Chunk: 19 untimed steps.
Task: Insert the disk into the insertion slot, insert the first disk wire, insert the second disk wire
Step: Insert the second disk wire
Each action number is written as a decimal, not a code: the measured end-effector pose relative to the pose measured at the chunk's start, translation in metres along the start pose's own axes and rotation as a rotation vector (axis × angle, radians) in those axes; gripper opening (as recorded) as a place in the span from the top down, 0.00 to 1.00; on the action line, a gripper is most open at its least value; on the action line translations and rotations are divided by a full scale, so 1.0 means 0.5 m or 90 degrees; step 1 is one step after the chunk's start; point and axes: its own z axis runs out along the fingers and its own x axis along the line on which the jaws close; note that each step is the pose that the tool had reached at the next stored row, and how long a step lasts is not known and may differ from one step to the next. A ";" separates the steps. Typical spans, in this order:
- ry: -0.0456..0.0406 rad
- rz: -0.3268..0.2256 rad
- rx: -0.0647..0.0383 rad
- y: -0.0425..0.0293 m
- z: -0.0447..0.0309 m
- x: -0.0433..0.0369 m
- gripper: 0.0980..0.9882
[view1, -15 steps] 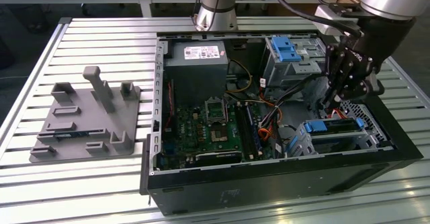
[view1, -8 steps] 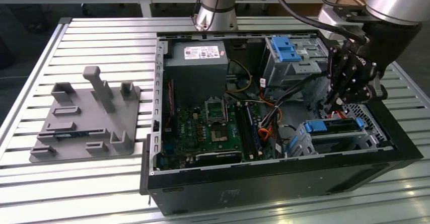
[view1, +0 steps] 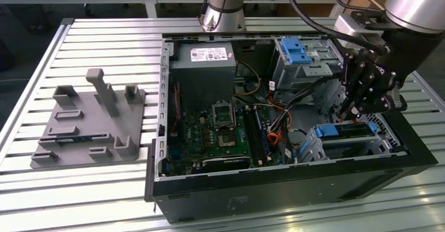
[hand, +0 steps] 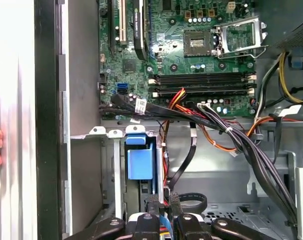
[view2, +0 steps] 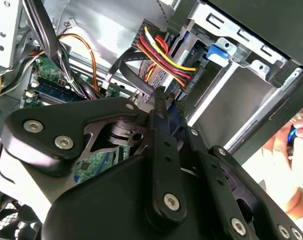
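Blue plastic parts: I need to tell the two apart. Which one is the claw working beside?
The lower one, on the disk seated in the insertion slot, just below the claw. The other blue latch sits on the taller cage.

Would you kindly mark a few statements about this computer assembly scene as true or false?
1. The disk sits in the insertion slot. True.
2. The grey fixture lies inside the computer case. False: it lies on the table, at the exterior view's left of the case.
3. The gripper hangs over the fixture. False: it is inside the case, by the disk.
4. A hand shows outside the case. True.
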 end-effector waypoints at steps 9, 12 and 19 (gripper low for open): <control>-0.0493 -0.001 -0.002 -0.001 0.002 0.033 0.89; -0.0643 -0.001 -0.002 -0.002 0.003 0.044 0.89; -0.0695 -0.002 -0.002 -0.002 0.003 0.050 0.89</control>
